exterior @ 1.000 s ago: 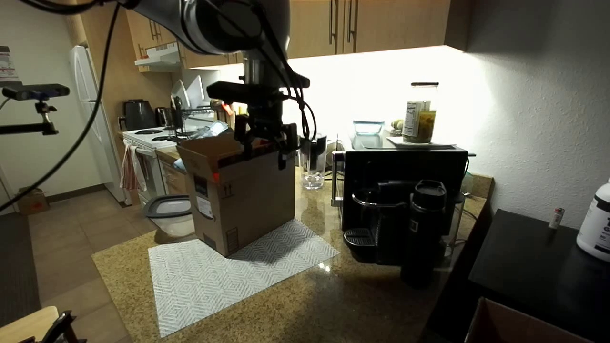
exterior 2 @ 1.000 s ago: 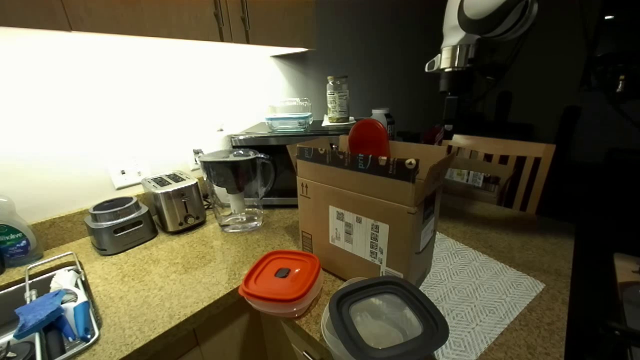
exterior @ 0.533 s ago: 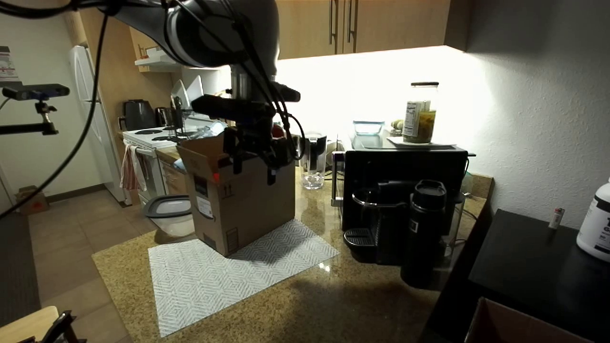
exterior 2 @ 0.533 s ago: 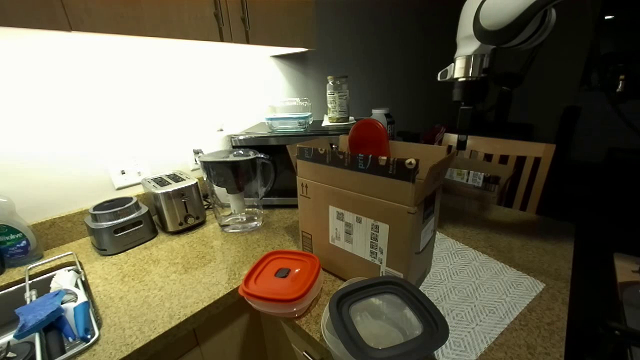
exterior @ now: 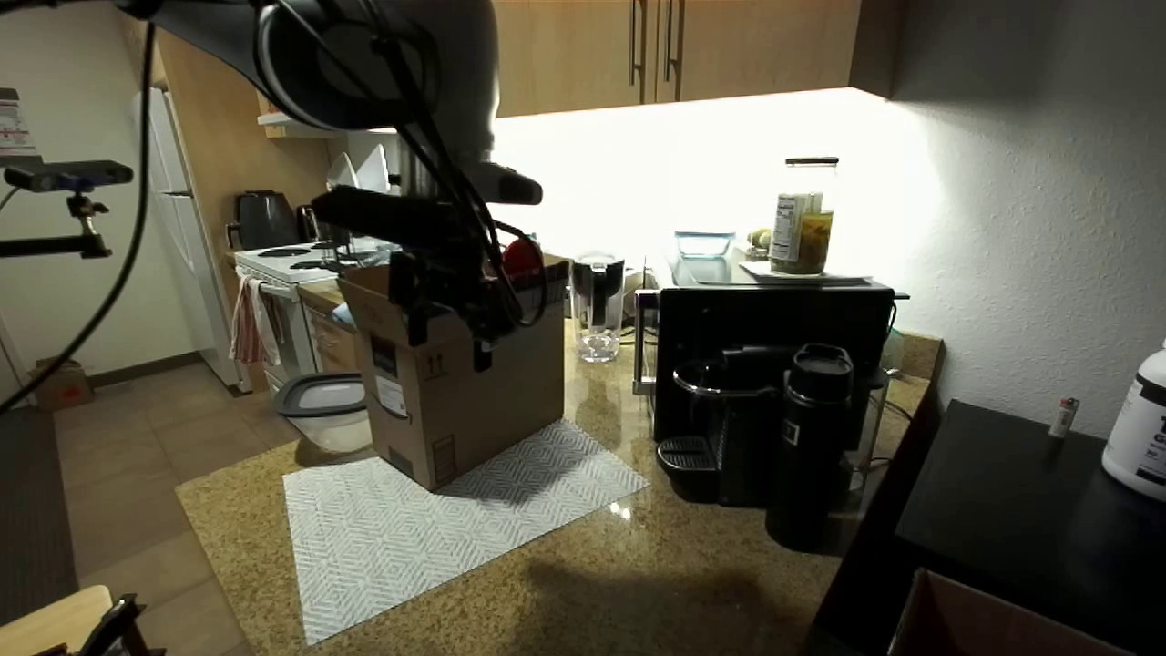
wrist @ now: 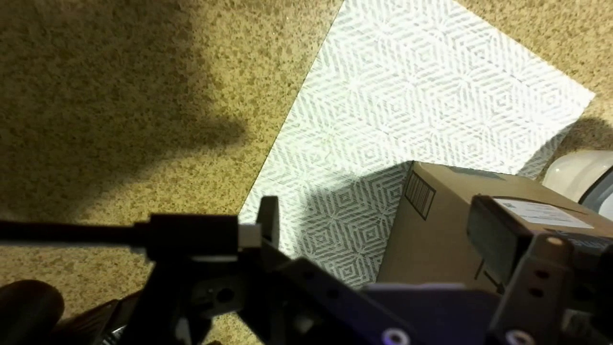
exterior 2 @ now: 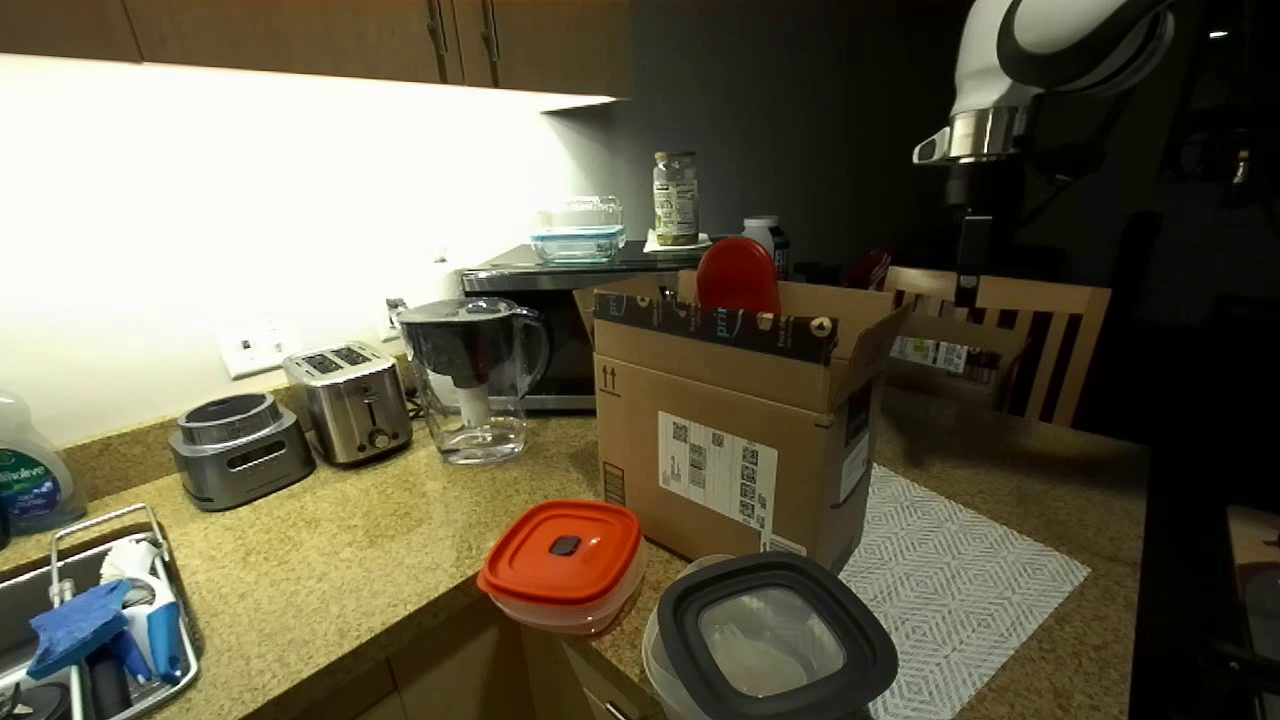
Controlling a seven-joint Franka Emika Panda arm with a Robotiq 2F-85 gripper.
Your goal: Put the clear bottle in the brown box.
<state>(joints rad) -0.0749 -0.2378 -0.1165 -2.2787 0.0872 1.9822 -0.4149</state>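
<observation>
The brown box [exterior: 496, 401] stands open on the patterned mat in both exterior views [exterior 2: 640, 420]. Its near side also shows in the wrist view [wrist: 440, 235]. My gripper [exterior: 450, 341] hangs fingers-down beside the box, around the height of its top edge. In an exterior view its fingers [exterior 2: 967, 292] are beyond the box, apart from it. In the wrist view the gripper [wrist: 381, 226] has its fingers wide apart with nothing between them. The clear bottle does not show in these frames; it is hidden or out of view.
A red object [exterior 2: 738, 275] sticks up out of the box. A water pitcher [exterior 2: 478, 380], a red-lidded container [exterior 2: 565, 550] and a grey-lidded container [exterior 2: 775, 630] stand near it. A black coffee machine [exterior: 729, 428] and a tall jar [exterior: 802, 219] on an oven are on the other side.
My open gripper has moved left and a little down in an exterior view, and right and down in another, away from above the box's far side. The box has not moved.
</observation>
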